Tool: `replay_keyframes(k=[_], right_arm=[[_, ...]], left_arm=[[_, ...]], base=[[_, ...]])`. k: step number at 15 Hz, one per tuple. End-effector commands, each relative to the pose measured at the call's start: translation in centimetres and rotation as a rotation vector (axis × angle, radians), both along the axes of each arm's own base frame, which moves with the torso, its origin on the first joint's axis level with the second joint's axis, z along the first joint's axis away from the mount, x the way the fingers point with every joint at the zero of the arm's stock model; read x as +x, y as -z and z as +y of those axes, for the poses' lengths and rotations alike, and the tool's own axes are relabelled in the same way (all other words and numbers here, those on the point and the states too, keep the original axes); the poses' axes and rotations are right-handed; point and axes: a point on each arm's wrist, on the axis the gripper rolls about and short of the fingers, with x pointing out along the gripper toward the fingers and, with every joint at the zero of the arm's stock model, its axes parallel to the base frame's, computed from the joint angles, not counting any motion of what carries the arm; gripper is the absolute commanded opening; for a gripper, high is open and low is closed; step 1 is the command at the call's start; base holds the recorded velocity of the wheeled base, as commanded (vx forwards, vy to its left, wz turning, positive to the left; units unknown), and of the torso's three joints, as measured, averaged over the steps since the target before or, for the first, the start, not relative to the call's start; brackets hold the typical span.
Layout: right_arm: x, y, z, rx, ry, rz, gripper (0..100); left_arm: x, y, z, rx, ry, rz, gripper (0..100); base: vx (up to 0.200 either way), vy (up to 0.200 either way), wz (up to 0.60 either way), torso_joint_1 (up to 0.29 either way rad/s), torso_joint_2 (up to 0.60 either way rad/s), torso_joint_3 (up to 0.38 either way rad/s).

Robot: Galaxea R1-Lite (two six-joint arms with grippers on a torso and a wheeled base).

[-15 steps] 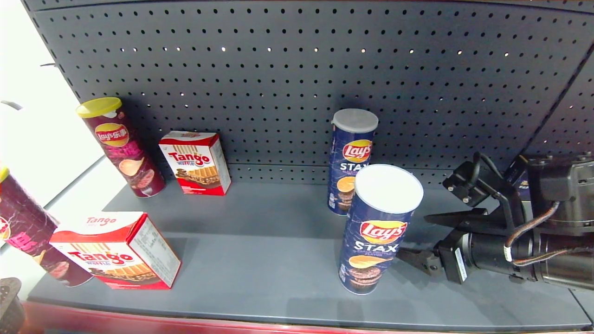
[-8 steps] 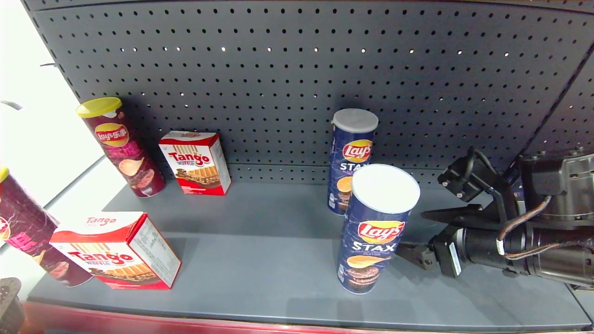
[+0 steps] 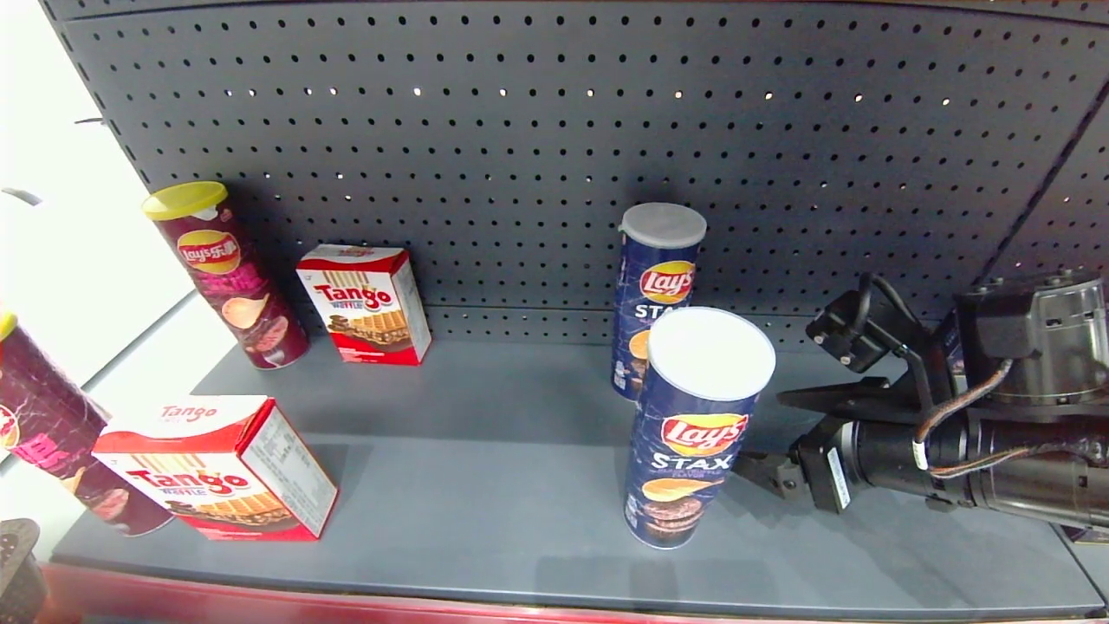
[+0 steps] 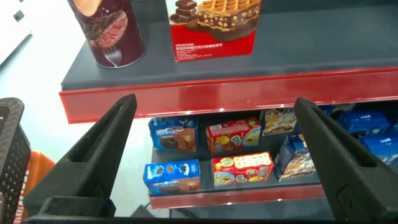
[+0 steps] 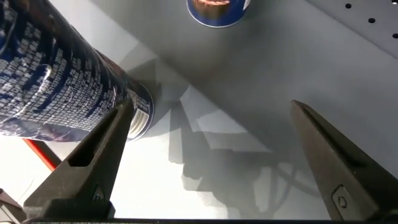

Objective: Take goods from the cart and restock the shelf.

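- Since the front blue can (image 3: 693, 433) is the item being stocked, I'll place everything off it. The grey shelf (image 3: 485, 494) is directly under it, and the can stands upright near the front edge, so this one looks pretty much delivered.
- Then the right claw (image 3: 761, 432): it's just right of the can, low by its base, with the fingers spread wide and pinching nothing. In the right wrist view one finger lines up with the can's bottom rim, but I can't tell if it's touching. My guess is the release is done and the arm just has to back out without bumping the can.
- Over on the other side, the left claw (image 4: 214, 101) is spread wide too and empty. It hangs lower than the can, out in front of the shelf's red lip (image 4: 186, 99).
- A second blue can (image 3: 658, 277) stands right behind the front one, close to the pegboard panel (image 3: 520, 130).
- Well to the can's left are the back maroon can (image 3: 230, 277) and the front maroon can (image 3: 52, 433).
- Also to the left but a bit nearer are the front wafer box (image 3: 217, 468) and the back wafer box (image 3: 368, 303).
- Progress-wise there's bare board between those boxes and the can, so I'd call the restock partway, with more trips likely.
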Motion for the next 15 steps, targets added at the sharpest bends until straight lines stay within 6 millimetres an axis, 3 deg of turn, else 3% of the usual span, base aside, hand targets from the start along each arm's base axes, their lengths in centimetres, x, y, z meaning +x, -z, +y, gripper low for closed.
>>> replay_keyframes(k=[1,10,13,15], right_arm=[[0.0,-0.1,0.1,0.001,-0.005,-0.002,100],[-0.1,0.0,0.2,0.003,-0.006,-0.004,100],[-0.4,-1.6,-1.7,0.038,0.054,-0.060,100],[-1.5,-4.5,-4.0,0.094,0.142,-0.177,100]], left_arm=[[0.0,0.0,0.0,0.000,0.001,0.002,100],[0.0,0.0,0.0,0.000,0.000,0.002,100],[0.0,0.0,0.0,0.000,0.000,0.000,100],[0.0,0.0,0.0,0.000,0.000,0.000,100]], base=[[0.000,0.000,0.00,0.000,0.00,0.000],[0.000,0.000,0.00,0.000,0.00,0.000],[0.000,0.000,0.00,0.000,0.00,0.000],[0.000,0.000,0.00,0.000,0.00,0.000]])
